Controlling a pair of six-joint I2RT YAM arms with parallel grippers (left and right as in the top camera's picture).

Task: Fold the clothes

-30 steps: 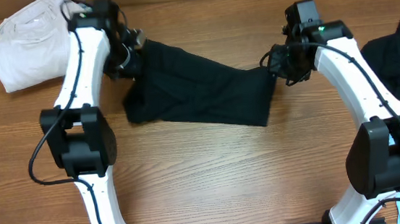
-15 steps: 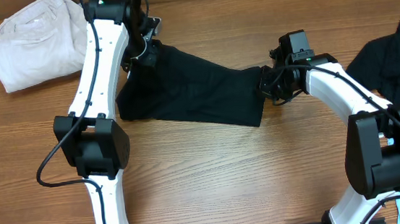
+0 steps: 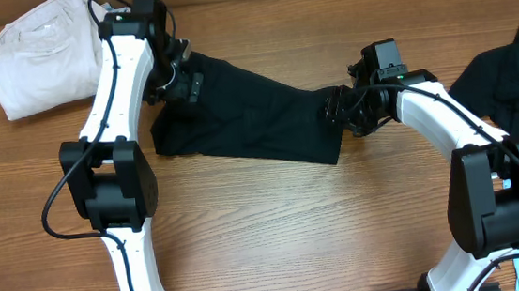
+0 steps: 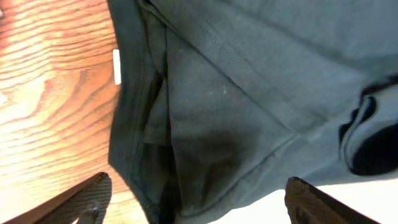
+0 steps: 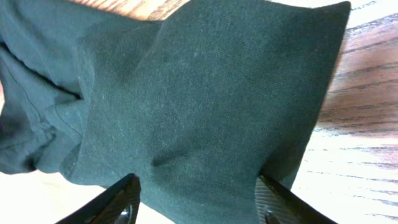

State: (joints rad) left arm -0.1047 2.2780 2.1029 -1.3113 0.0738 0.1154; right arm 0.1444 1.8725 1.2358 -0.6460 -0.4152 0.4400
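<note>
Overhead: a limp black fabric garment [image 3: 248, 118] lies rumpled across the middle of the wooden table [image 3: 276, 229], with an arm at each end. A cream-white garment bundle [image 3: 39, 52] sits far left, seemingly done. A second black garment [image 3: 516, 66] waits at the right edge.

Left wrist: the left jaws stand wide above the end bearing a small white label [image 4: 117, 66], gripping nothing.

Right wrist: the right jaws, less wide, straddle the opposite end. Folding looks barely begun.
</note>
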